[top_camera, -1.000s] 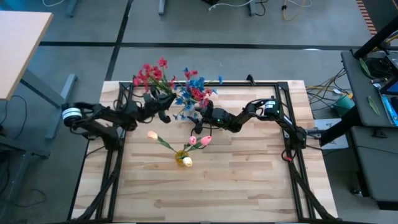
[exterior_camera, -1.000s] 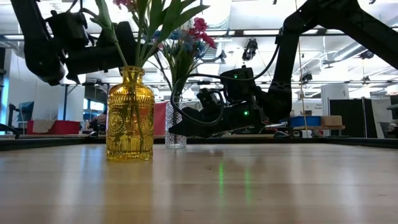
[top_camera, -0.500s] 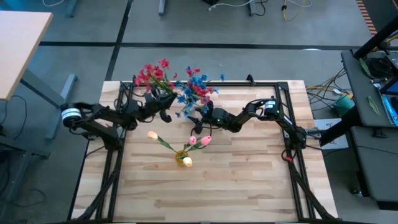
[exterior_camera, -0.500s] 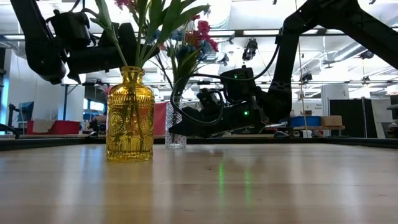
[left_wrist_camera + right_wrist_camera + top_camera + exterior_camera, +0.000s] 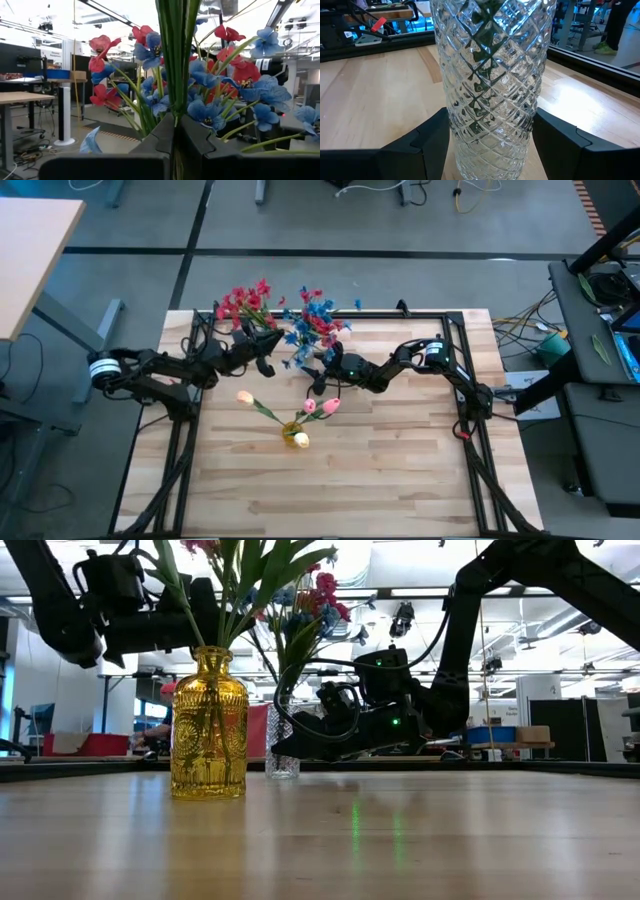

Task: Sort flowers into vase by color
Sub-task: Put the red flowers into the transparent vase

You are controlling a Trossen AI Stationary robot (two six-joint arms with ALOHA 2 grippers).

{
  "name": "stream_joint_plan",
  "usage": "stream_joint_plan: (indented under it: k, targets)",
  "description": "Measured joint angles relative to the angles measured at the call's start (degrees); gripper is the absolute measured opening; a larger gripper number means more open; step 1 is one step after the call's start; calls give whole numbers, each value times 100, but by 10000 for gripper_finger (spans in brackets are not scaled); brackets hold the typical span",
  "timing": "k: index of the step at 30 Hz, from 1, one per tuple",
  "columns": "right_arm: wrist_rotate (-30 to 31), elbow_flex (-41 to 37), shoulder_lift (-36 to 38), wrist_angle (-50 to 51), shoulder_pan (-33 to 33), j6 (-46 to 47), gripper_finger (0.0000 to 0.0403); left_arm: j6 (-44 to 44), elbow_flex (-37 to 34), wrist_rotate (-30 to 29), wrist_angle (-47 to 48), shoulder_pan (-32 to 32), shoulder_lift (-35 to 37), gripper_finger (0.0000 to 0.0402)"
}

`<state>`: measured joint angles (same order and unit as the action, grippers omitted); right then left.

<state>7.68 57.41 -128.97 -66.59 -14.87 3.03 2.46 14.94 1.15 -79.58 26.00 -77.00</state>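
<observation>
Two vases stand on the bench (image 5: 400, 470), and the clear glass vase (image 5: 490, 85) is the one that matters now. The right end effector (image 5: 487, 145) has its two dark fingers pressed on both sides of this vase, low down, holding it upright and steady. Green stems show inside the glass.

The left end effector (image 5: 175, 145) is squeezed shut on a bunch of green stems (image 5: 175, 55). These stems run straight up from between its fingers, and they are long and thin. Red and blue flowers (image 5: 210, 85) are spread out just behind the stems in this view. From above, the red flowers (image 5: 243, 302) sit just to the left of the clear glass vase, and the blue flowers (image 5: 313, 320) sit right over it. So the left arm is the nearer one to the bunch, and the vase mouth lies just to the right of its grip.

I think the coming move is to bring the stems upright over the vase mouth or lift them out of it. The blossoms are tangled close together, so they could catch on each other.

One yellow glass vase (image 5: 209, 725) stands nearer the front of the bench than the clear glass vase. It holds pink and cream tulips (image 5: 318, 406) and is well out of the way.
</observation>
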Motion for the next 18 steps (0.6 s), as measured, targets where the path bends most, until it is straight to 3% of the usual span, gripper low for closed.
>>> stream_joint_plan:
  k: [18]
  targets:
    - [-9,2,0,4,0,-4,235,105,37,-2,934,0,852,0]
